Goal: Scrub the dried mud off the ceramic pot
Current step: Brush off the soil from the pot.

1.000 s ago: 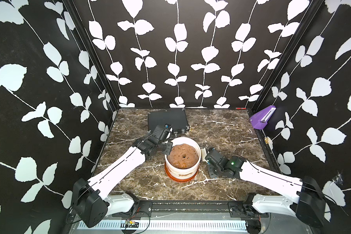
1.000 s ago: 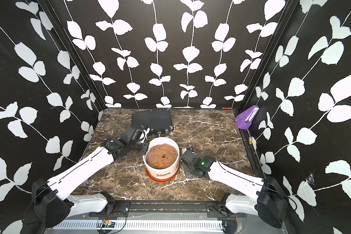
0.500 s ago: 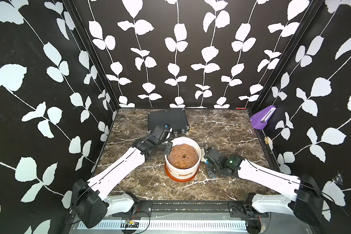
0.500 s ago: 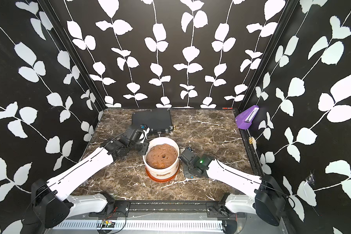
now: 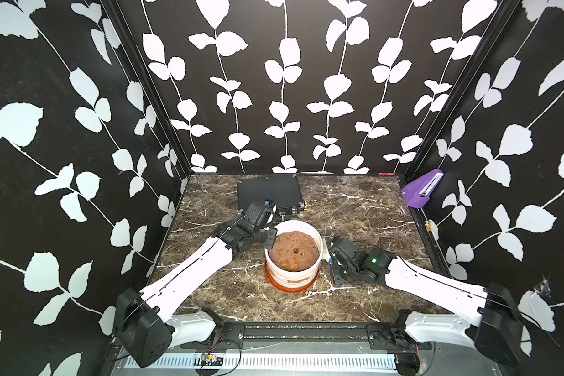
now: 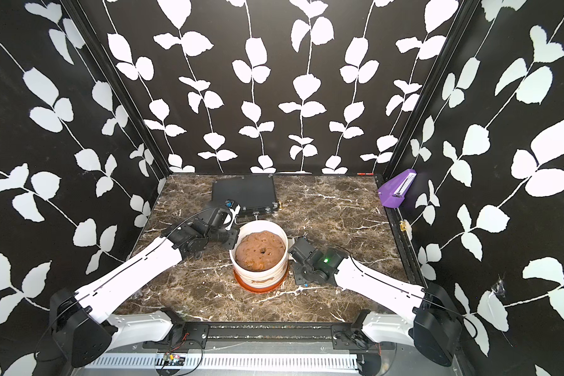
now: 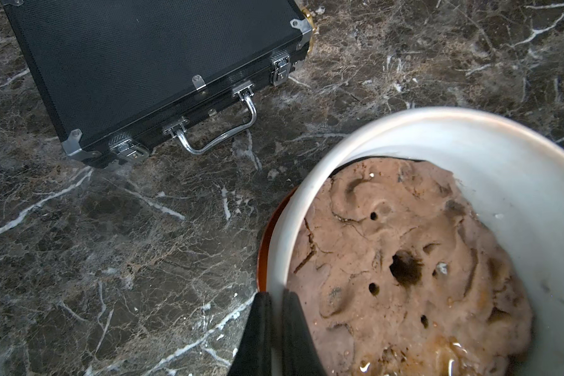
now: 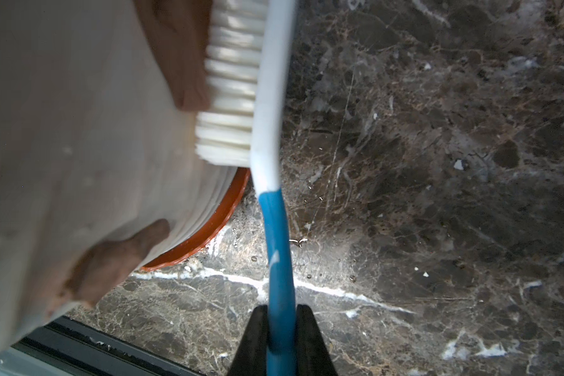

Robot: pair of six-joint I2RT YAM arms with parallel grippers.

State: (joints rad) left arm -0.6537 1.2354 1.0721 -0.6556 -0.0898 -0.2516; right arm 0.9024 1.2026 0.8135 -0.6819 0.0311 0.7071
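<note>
Jaws of my right gripper (image 8: 280, 314) pinch the blue handle of the brush (image 8: 275, 234), whose white bristles (image 8: 232, 97) press a dried mud (image 8: 183, 58) smear on the wall of the ceramic pot (image 8: 62, 114), which stands mid-table on its orange saucer (image 8: 222, 215). My left gripper (image 7: 275, 298) is clamped on the pot's rim, near the black case (image 7: 144, 58). Scrubbing is the step in hand, I judge; next calls for firm strokes here, then the lower blotch (image 8: 111, 260). No writing is readable.

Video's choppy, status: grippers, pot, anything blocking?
Left gripper shut on ceramic pot rim. Right gripper shut on brush, bristles against dried mud. Black case apart, not blocking.
</note>
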